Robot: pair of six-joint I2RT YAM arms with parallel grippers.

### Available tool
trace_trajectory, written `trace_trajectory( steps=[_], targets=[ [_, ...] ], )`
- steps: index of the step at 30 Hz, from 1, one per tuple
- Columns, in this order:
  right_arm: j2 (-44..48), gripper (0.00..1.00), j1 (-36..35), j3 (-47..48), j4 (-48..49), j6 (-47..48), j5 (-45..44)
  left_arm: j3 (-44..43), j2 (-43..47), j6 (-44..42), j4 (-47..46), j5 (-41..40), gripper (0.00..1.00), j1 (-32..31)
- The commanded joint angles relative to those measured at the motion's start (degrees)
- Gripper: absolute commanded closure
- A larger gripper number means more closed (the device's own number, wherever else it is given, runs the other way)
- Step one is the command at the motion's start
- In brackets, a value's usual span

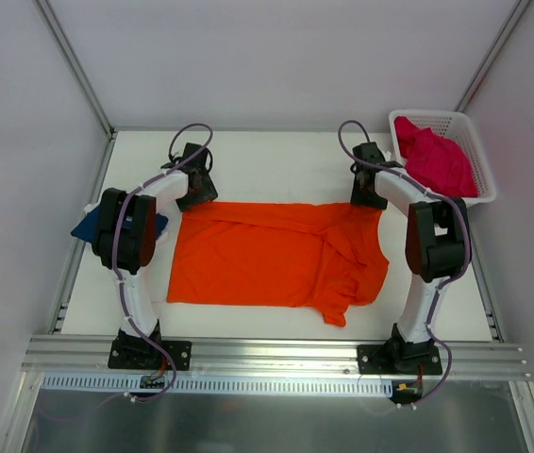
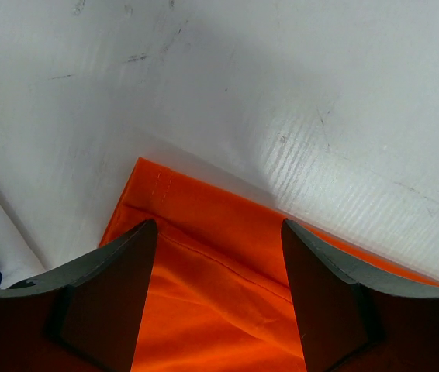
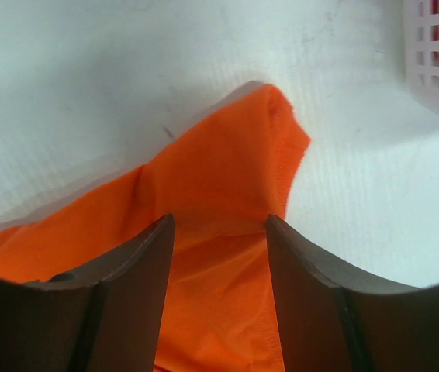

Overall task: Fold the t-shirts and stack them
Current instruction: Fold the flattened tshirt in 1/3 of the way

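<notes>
Navy t-shirt (image 1: 86, 227) mostly behind left arm (image 1: 125, 236)

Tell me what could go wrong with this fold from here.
The right pincer straddles only a corner of the orange shirt; closing may miss it.
The shirt's right side lies rumpled, so folding could lock in creases.
The right arm works close to the basket and might nudge it.

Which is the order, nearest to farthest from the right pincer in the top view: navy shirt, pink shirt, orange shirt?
1. Orange shirt: directly at the right pincer.
2. Pink shirt: in the basket, to its right.
3. Navy shirt: far left side.
</notes>
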State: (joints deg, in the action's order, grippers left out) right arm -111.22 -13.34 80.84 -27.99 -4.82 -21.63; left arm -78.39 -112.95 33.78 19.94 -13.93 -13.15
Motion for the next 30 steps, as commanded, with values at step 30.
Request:
trace_trajectory(
  steps=[30],
  targets=[
    [0.2, 0.71, 6.5, 1.4, 0.6, 0.6, 6.9, -0.7, -0.3, -0.7, 0.7, 0.0, 0.36, -0.1]
  ],
)
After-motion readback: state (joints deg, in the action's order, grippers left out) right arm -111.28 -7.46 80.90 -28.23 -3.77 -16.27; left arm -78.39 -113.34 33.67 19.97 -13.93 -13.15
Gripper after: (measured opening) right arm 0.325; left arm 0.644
